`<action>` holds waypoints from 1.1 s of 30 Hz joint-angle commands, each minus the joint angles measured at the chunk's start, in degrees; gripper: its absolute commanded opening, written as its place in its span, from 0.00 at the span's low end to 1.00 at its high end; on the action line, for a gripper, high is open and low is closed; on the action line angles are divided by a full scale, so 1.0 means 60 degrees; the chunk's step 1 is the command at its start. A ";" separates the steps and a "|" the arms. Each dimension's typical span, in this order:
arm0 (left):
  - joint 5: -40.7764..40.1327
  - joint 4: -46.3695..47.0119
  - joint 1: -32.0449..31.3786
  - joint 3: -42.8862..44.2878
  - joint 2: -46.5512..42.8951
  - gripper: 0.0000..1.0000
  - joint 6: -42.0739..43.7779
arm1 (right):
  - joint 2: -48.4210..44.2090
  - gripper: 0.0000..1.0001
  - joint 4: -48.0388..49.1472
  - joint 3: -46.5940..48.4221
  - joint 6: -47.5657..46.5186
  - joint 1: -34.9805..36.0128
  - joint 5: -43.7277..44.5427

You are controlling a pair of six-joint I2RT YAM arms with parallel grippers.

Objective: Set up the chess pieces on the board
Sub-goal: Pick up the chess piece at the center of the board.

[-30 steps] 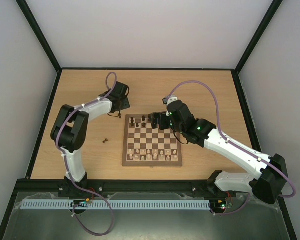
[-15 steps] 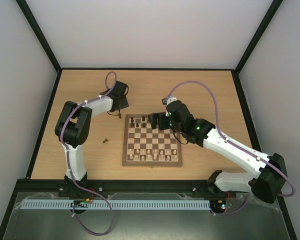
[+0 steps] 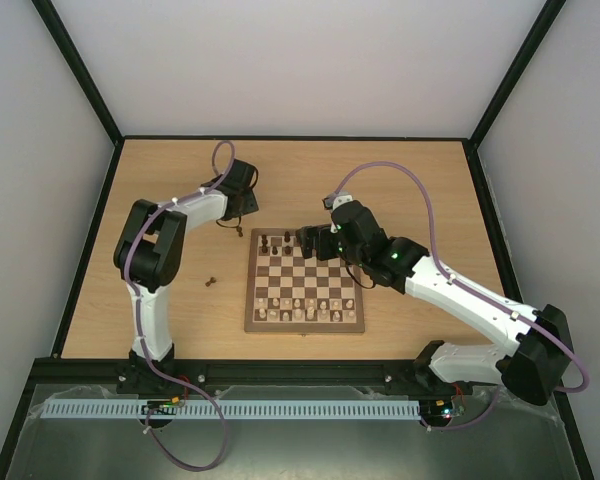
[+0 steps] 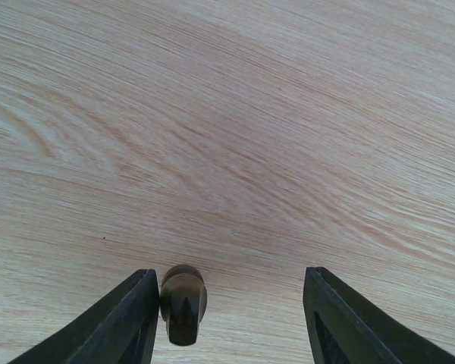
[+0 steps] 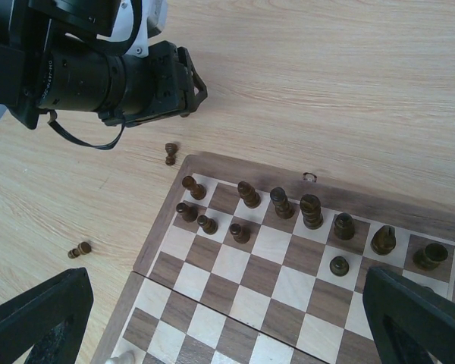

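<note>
The board (image 3: 302, 327) lies mid-table. Several dark chess pieces (image 5: 312, 211) stand on its far two rows, also seen from the top (image 3: 285, 243). My left gripper (image 3: 242, 206) is low over the tabletop beyond the board's far left corner. In the left wrist view it (image 4: 231, 318) is open, with a dark piece (image 4: 183, 303) standing between the jaws, close against the left finger (image 4: 133, 322). My right gripper (image 3: 315, 242) hovers over the board's far edge; it (image 5: 227, 334) is open and empty.
One dark piece (image 3: 211, 282) lies on its side on the table left of the board, also in the right wrist view (image 5: 80, 249). Another (image 5: 170, 154) lies on its side just off the board's far left corner. Pale pieces (image 3: 302, 308) fill the near rows.
My left arm's elbow has swung a little to the right and its gripper has shifted slightly. The right arm has hardly moved. No piece has changed place.
</note>
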 commanded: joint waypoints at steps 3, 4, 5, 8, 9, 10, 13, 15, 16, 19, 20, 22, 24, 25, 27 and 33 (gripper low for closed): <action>-0.0153 -0.0036 0.0064 0.0221 0.0091 0.54 0.0174 | 0.0069 0.99 0.0102 -0.0063 -0.0080 0.0055 0.0036; -0.0178 -0.0056 0.0064 0.0215 0.0074 0.52 0.0198 | 0.0083 0.99 0.0103 -0.0070 -0.0080 0.0041 0.0036; -0.0205 -0.0088 0.0057 0.0203 0.0059 0.50 0.0218 | 0.0099 0.99 0.0095 -0.0060 -0.0080 0.0040 0.0021; -0.0270 -0.0129 0.0064 0.0142 -0.0028 0.40 0.0287 | 0.0135 0.99 0.0104 -0.0062 -0.0080 0.0046 0.0006; -0.0299 -0.0137 0.0064 0.0126 -0.0047 0.38 0.0307 | 0.0130 0.99 0.0110 -0.0061 -0.0080 0.0042 0.0004; -0.0335 -0.0137 0.0064 0.0110 -0.0075 0.36 0.0321 | 0.0137 0.99 0.0116 -0.0059 -0.0080 0.0049 0.0004; -0.0349 -0.0175 0.0079 0.0103 -0.0075 0.32 0.0368 | 0.0144 0.99 0.0125 -0.0062 -0.0080 0.0050 -0.0013; -0.0338 -0.0182 0.0078 0.0105 -0.0053 0.29 0.0388 | 0.0158 0.99 0.0132 -0.0066 -0.0080 0.0056 -0.0011; -0.0335 -0.0201 0.0079 0.0113 -0.0039 0.27 0.0402 | 0.0171 0.98 0.0128 -0.0065 -0.0080 0.0054 -0.0018; -0.0345 -0.0261 0.0065 0.0121 -0.0031 0.20 0.0438 | 0.0187 0.99 0.0132 -0.0063 -0.0080 0.0037 -0.0012; -0.0348 -0.0269 0.0077 0.0120 -0.0031 0.18 0.0449 | 0.0188 0.99 0.0132 -0.0059 -0.0084 0.0043 0.0000; -0.0374 -0.0296 0.0078 0.0091 -0.0054 0.14 0.0466 | 0.0189 0.99 0.0142 -0.0059 -0.0093 0.0046 -0.0038; -0.0384 -0.0328 0.0074 0.0078 -0.0079 0.07 0.0494 | 0.0209 0.99 0.0140 -0.0071 -0.0095 0.0048 -0.0047; -0.0371 -0.0336 0.0078 0.0069 -0.0099 0.05 0.0500 | 0.0205 0.99 0.0146 -0.0067 -0.0096 0.0039 -0.0067; -0.0363 -0.0404 0.0065 0.0065 -0.0143 0.02 0.0523 | 0.0208 0.98 0.0147 -0.0070 -0.0091 0.0051 -0.0069; -0.0247 -0.0667 -0.0097 -0.0079 -0.0737 0.02 0.0701 | 0.0168 0.98 0.0132 -0.0063 -0.0093 0.0045 -0.0087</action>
